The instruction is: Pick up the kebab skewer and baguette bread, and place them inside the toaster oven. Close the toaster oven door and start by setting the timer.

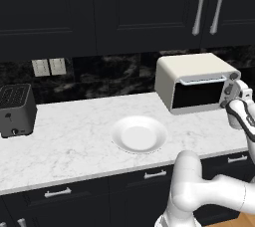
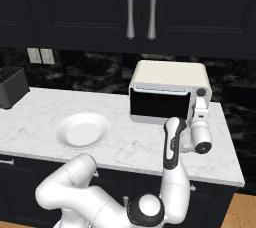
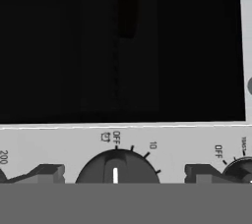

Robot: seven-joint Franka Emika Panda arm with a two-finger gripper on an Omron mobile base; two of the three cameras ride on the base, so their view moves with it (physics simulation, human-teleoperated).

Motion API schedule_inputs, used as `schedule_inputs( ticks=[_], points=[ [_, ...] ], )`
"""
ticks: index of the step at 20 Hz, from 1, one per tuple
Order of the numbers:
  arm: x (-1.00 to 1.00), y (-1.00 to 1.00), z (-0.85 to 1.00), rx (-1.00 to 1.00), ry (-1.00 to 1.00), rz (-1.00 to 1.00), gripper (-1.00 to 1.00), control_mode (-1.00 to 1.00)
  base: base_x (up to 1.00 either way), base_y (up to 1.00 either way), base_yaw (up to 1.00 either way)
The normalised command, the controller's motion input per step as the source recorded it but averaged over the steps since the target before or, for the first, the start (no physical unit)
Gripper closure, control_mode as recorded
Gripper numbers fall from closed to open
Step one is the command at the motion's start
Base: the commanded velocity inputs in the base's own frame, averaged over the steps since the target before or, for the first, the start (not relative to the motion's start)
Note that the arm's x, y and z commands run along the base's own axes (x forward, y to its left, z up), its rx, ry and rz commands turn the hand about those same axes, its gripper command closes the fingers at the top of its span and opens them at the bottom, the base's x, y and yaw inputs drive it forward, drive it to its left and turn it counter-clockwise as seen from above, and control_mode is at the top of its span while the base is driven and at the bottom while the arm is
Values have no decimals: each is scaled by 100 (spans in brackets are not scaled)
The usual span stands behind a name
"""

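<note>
While the spread tool (image 3: 118, 175) straddled the timer knob (image 3: 116, 169) on the toaster oven (image 1: 191, 79), an off-centre pinch risked slipping.

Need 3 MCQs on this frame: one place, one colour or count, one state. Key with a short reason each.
1. Where does the white plate sit?
A. on the counter between the black toaster and the toaster oven
B. on top of the oven
C. inside the oven

2. How many wall outlets show on the backsplash?
A. one
B. two
C. four

3. How is the toaster oven door?
A. shut
B. fully dropped open
C. removed

Key:
1 A, the left base view shows it on the marble between them.
2 B, a pair sits above the toaster.
3 A, the glass stands upright, handle on top; the open claw faces a knob pointing at OFF.
</note>
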Motion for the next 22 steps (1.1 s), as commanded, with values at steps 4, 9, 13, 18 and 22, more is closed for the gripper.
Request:
schedule_inputs(
  ticks=[4, 9, 13, 18, 22],
  points=[
    [0, 0, -1, 0, 0, 0, 100, -100, 0, 0, 0],
    [0, 0, 0, 0, 0, -1, 100, -100, 0, 0, 0],
    [16, 0, 0, 0, 0, -4, 100, -100, 0, 0, 0],
    [54, 0, 0, 0, 0, -3, 100, -100, 0, 0, 0],
    [7, 0, 0, 0, 0, -2, 100, -100, 0, 0, 0]
  ],
)
